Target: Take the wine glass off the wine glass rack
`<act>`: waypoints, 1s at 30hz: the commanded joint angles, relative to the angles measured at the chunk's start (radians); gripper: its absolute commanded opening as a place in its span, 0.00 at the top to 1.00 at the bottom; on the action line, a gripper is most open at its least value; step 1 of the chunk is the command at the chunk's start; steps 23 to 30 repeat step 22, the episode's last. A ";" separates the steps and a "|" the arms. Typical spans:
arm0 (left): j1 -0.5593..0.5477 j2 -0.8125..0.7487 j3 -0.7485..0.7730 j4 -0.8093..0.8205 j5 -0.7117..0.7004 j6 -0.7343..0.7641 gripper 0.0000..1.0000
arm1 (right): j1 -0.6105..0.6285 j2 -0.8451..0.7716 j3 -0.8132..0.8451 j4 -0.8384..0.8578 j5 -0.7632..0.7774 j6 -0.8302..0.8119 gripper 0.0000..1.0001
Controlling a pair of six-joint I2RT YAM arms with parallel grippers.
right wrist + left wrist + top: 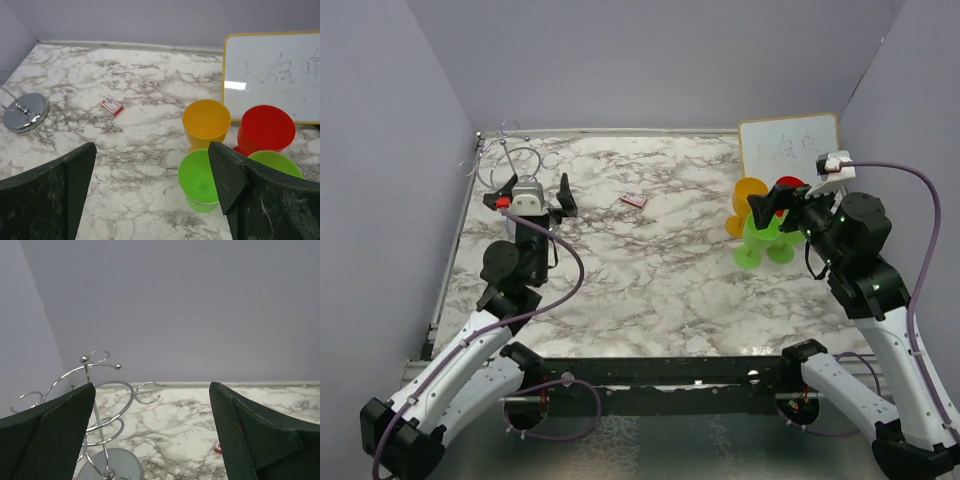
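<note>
The silver wire wine glass rack [508, 160] stands in the far left corner with nothing hanging on its arms. In the left wrist view its round base [115, 466] and curled arms show past my left finger. My left gripper [535, 192] [150, 440] is open and empty, just in front of the rack. Several plastic wine glasses stand upright at the right: yellow [748, 195] [206, 120], red [790, 183] [265, 127], green [757, 237] [200, 175] and a second green [275, 162]. My right gripper [785, 205] [152, 195] is open and empty above them.
A white board [785, 145] [272, 75] with a yellow frame leans on the back wall behind the glasses. A small red and white box [633, 200] [111, 105] lies mid-table. Grey walls close the table on three sides.
</note>
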 commanded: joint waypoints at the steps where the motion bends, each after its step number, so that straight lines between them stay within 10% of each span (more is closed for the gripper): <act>1: 0.105 0.054 0.138 -0.008 0.084 -0.259 0.01 | -0.007 -0.008 0.088 0.015 -0.124 -0.050 0.04; 10: 0.118 0.142 0.481 -0.183 0.035 -0.289 0.01 | -0.007 0.002 0.300 -0.131 0.070 -0.014 0.02; 30: 0.118 -0.073 0.481 -0.265 -0.026 -0.300 0.01 | -0.007 0.018 0.401 -0.162 0.033 0.014 0.01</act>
